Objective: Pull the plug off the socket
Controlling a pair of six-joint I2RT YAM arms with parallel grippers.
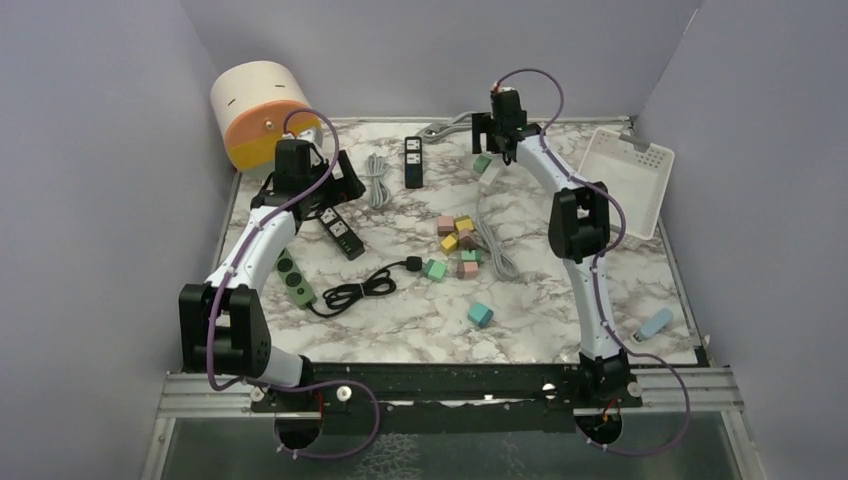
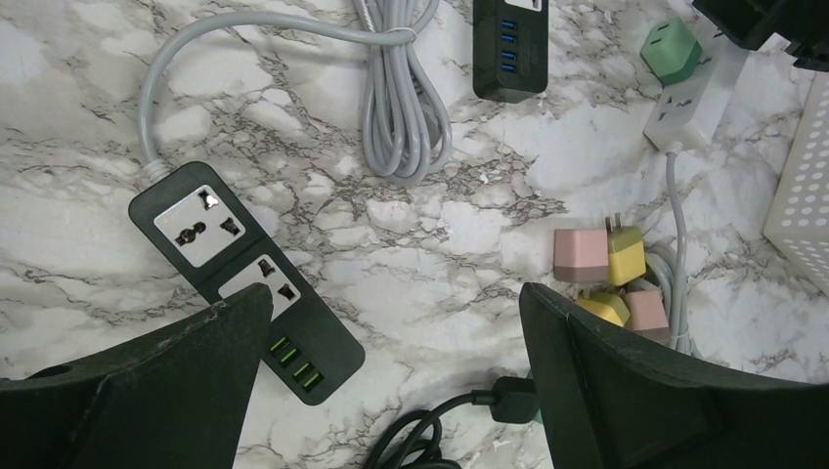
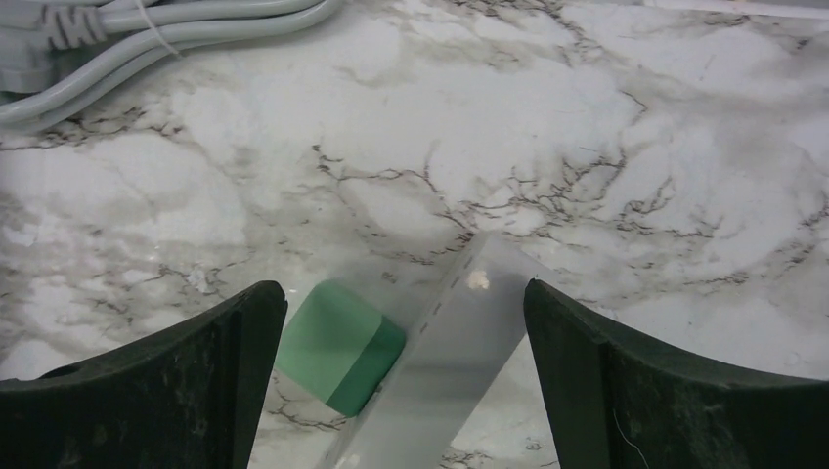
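R end effector (image 3: 399, 298) over green plug (image 3: 339, 344)

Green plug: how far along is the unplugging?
Done: nothing yet; the green plug looks seated in the white power strip. In hand: the right gripper hangs open above both, gripping neither. The left gripper is open over the black power strip, holding nothing. Left: close on the plug, probably steady the strip, pull it free.

plug (image 3: 340, 345): seated on socket strip (image 3: 469, 352), far centre of your table (image 1: 540, 320)
basket (image 1: 632, 180): right of that strip
adapter cluster (image 1: 458, 243): in front of it, mid-table
drum (image 1: 255, 105): far-left corner
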